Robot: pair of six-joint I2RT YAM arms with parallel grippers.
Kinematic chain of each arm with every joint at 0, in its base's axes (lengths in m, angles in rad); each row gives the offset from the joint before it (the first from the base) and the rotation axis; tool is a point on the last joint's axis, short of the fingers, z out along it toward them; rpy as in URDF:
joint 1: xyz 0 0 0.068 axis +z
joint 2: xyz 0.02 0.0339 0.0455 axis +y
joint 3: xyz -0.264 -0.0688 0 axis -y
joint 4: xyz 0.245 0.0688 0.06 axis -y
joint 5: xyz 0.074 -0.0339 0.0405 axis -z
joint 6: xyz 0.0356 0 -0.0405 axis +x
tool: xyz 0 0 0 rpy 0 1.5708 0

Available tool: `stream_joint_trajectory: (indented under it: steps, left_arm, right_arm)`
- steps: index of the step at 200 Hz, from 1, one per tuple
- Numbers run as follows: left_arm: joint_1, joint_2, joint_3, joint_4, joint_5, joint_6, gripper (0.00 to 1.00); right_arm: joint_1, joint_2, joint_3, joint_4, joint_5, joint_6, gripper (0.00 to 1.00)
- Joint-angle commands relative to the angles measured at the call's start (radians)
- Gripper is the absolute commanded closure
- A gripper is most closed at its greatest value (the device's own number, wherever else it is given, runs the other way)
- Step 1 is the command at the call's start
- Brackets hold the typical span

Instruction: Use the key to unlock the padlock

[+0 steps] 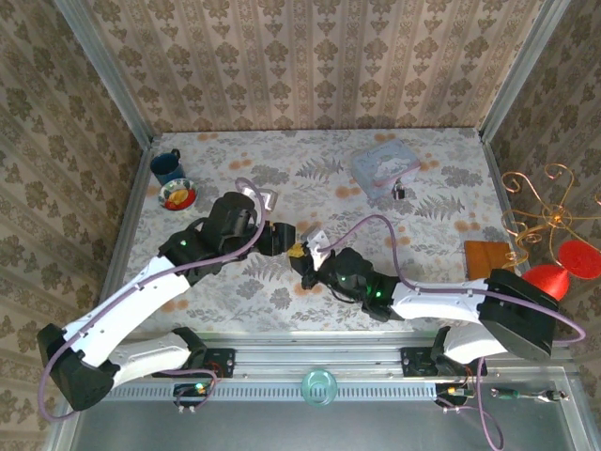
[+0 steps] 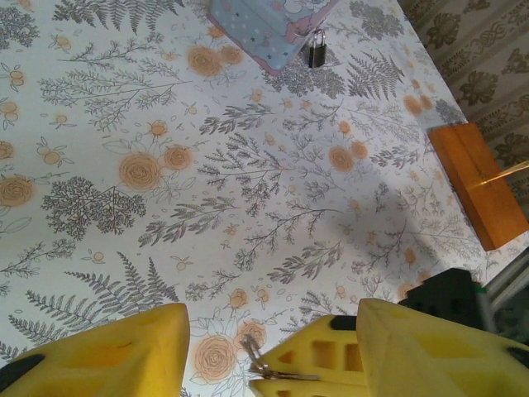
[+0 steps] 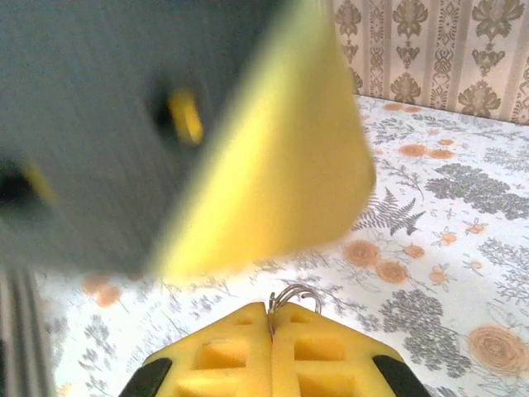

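The right pincer [image 3: 271,308] sits closest in its wrist view. Its two yellow fingers are pressed flat together and clenched on the key [image 3: 293,292], with only a thin grey metal loop showing above the seam. Just over it hangs a broad, blurred yellow finger [image 3: 273,157] of the other arm.

In the left wrist view the left pincer [image 2: 273,318] is released. One yellow finger is at the lower left and the other at the lower right, and the right pincer's tip pokes into the gap between them. The slim grey key lies along that tip, above the flowered tabletop [image 2: 248,165].

From above, both arms reach in from the near edge and their pincers meet tip to tip over the middle of the tabletop, slightly left of centre. A brown wooden block [image 1: 488,256] lies at the right edge, about level with them.

Farther back on the right is the padlock [image 1: 400,191], a small black body with a silvery shackle, well apart from both pincers. It stands just beside the near right corner of a pale blue tin [image 1: 385,162]. At the far left, a dark blue mug [image 1: 167,165] stands behind a small red-rimmed dish [image 1: 177,195].
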Motion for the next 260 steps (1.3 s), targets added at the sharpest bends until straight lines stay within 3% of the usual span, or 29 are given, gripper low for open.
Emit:
stream_joint_trajectory:
  steps: [1, 62, 166, 216, 260]
  left_arm:
    - [-0.018, 0.025, 0.048, -0.041, -0.009, 0.033, 0.44]
    - [-0.099, 0.121, 0.122, -0.134, -0.121, 0.080, 0.48]
    - [-0.101, 0.209, 0.160, -0.204, -0.172, 0.089, 0.62]
    - [-0.101, 0.212, 0.143, -0.168, -0.170, 0.074, 0.65]
    - [-0.089, 0.166, 0.082, -0.092, -0.159, 0.074, 0.66]
  right_arm:
    - [0.009, 0.004, 0.000, 0.130, -0.003, -0.101, 1.00]
    - [0.009, 0.042, 0.012, 0.162, 0.022, -0.102, 1.00]
    - [0.007, 0.057, 0.024, 0.167, 0.086, -0.062, 1.00]
    - [-0.003, 0.060, 0.052, 0.116, 0.104, 0.044, 1.00]
    - [-0.026, 0.027, 0.100, 0.022, 0.042, 0.173, 1.00]
